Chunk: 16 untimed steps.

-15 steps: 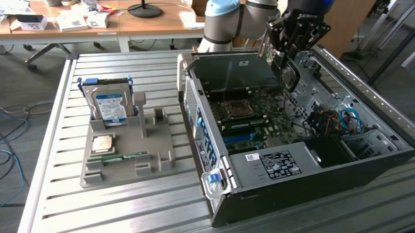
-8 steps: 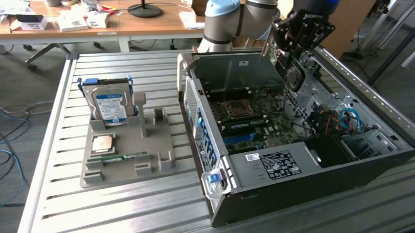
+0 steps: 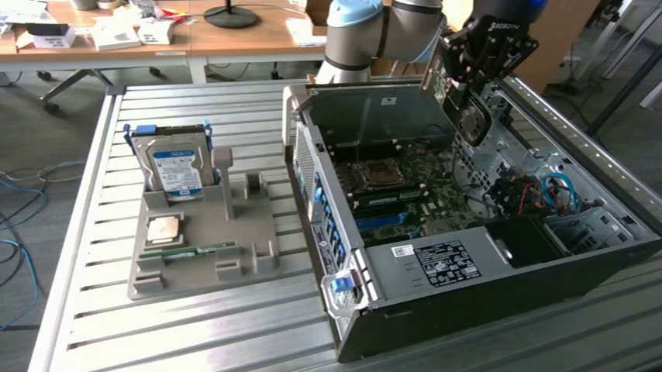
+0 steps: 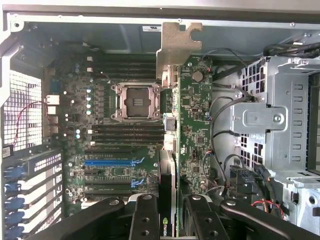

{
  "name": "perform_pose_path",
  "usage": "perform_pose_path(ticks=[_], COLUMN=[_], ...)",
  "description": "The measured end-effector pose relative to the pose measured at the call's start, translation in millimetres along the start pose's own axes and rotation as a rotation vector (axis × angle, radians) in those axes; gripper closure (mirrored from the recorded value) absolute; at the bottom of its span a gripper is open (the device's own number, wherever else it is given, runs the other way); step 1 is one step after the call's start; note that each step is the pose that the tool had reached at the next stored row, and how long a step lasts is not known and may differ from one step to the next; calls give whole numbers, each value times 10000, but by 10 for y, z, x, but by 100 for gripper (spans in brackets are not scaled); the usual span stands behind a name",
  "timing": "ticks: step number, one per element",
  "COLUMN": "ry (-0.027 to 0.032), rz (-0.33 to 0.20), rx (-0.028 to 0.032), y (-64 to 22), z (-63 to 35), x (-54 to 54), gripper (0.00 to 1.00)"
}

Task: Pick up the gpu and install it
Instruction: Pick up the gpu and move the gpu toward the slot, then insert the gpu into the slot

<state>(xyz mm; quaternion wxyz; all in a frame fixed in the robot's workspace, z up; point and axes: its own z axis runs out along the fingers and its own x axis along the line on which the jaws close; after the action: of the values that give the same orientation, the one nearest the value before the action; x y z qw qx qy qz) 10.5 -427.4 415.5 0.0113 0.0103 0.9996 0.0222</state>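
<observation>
Two fingers (image 4: 145, 217) of the end effector (image 4: 167, 212) sit nearest you in the wrist view, drawn most of the way in and clamped on the gpu (image 4: 195, 125) from either face. The card stands edge-on between them, and nothing else is in the grip.

Treat that card as light and stiff but fragile, by my reckoning. It is a board studded with small parts, so it will not flex to forgive a skewed approach, and its faces may slide a little under smooth pads. You do best with the hold it has now, on the dark cooler end away from the silvery bracket (image 4: 176, 47). That leaves the bracket and the connector edge free.

Beyond the fingers the card runs out above the motherboard (image 4: 115, 130), apart from it, with the bracket reaching toward the far wall of the computer case (image 4: 100, 30). In the exterior view you can see the card hanging in the air over the far end of the open case. The case lies on the bench (image 3: 104, 310) along the edge at the exterior view's right, up toward the far corner.

Farther off, toward the opposite edge, the grey holder (image 3: 197, 267) carries the hard drive (image 3: 176, 167) and the memory stick (image 3: 191, 252), well apart from the grip
</observation>
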Motion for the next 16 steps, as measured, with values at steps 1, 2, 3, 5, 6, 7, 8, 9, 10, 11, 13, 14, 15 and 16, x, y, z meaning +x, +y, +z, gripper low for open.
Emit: perform_pose_path(ticks=[1,2,3,5,6,7,8,9,10,11,13,14,15,16], ry=[0,0,0,0,0,0,0,0,1,1,1,0,0,0], rz=[0,-1,-1,-1,-1,-1,-2,-3,-3,-2,-2,-2,-1,-2], rx=[0,-1,0,-1,0,0,-2,-1,0,1,0,0,0,-1], y=[0,0,0,0,0,0,0,0,0,0,1,1,1,1], z=[0,0,0,2,2,3,6,7,8,8,10,10,10,10], x=[0,0,0,-1,-1,-1,-2,-7,-21,-37,-56,-57,-57,-57], gripper=[74,74,74,74,74,74,74,74,74,74,74,74,74,74])
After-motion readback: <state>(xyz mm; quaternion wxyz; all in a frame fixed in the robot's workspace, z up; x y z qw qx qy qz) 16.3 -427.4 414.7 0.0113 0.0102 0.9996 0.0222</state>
